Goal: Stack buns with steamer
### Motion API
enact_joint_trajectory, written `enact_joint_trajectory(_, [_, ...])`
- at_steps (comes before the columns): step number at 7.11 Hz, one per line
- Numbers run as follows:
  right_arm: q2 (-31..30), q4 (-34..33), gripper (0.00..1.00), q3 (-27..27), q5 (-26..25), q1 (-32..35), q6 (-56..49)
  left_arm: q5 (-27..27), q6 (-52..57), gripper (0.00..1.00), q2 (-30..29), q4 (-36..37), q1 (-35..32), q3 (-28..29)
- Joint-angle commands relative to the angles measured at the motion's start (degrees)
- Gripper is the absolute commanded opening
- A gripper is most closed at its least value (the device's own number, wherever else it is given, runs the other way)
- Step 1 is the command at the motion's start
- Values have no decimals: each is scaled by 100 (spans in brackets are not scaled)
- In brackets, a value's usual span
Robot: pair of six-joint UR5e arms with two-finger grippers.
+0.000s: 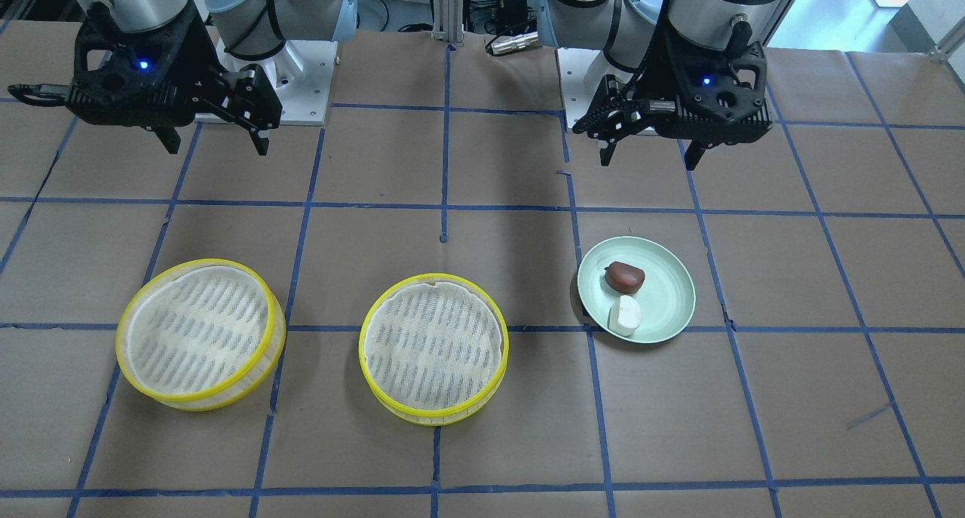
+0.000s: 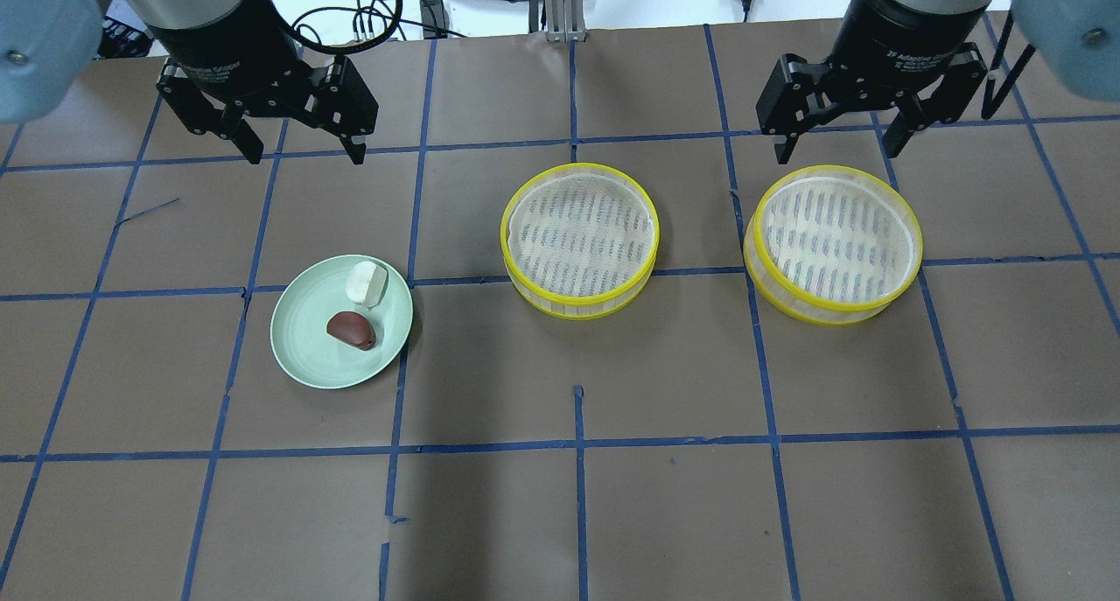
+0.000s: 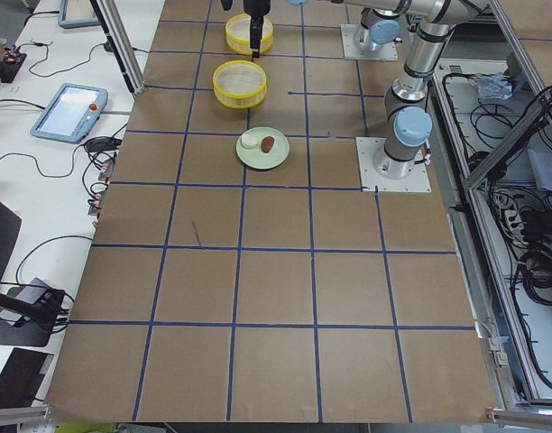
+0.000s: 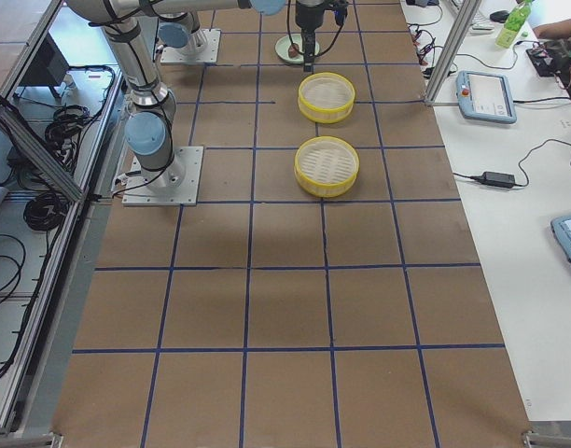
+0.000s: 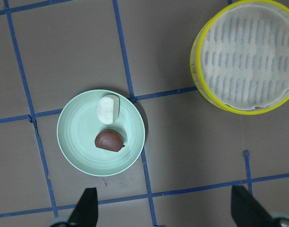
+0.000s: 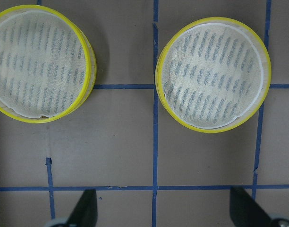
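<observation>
A white bun and a reddish-brown bun lie side by side on a pale green plate; they also show in the front view as the white bun and the brown bun, and in the left wrist view as the white bun and the brown bun. Two empty yellow-rimmed steamers stand to the plate's right: the middle steamer and the right steamer. My left gripper is open and empty, held high behind the plate. My right gripper is open and empty, above the right steamer's far edge.
The table is brown paper with a grid of blue tape lines. The two arm bases stand on the robot's side of the table. Tablets and cables lie beyond the table's edge.
</observation>
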Motion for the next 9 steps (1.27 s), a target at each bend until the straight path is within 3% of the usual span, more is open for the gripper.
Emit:
enact_joint_trajectory(1, [0, -5, 100, 0, -1, 0, 0, 0, 47, 100, 69, 3, 26, -99])
enact_joint_trajectory(2, [0, -13, 100, 0, -1, 0, 0, 35, 64, 100, 60, 12, 70, -117])
enact_joint_trajectory(4, [0, -13, 100, 0, -1, 0, 0, 10, 1236, 100, -79, 116, 865, -745])
enact_joint_trajectory(6, [0, -40, 100, 0, -1, -9, -17, -17, 1733, 99, -718, 1736, 1002, -1686])
enact_joint_trajectory(9, [280, -285, 100, 97, 26, -673, -831, -298, 1963, 99, -1956, 2627, 984, -1839])
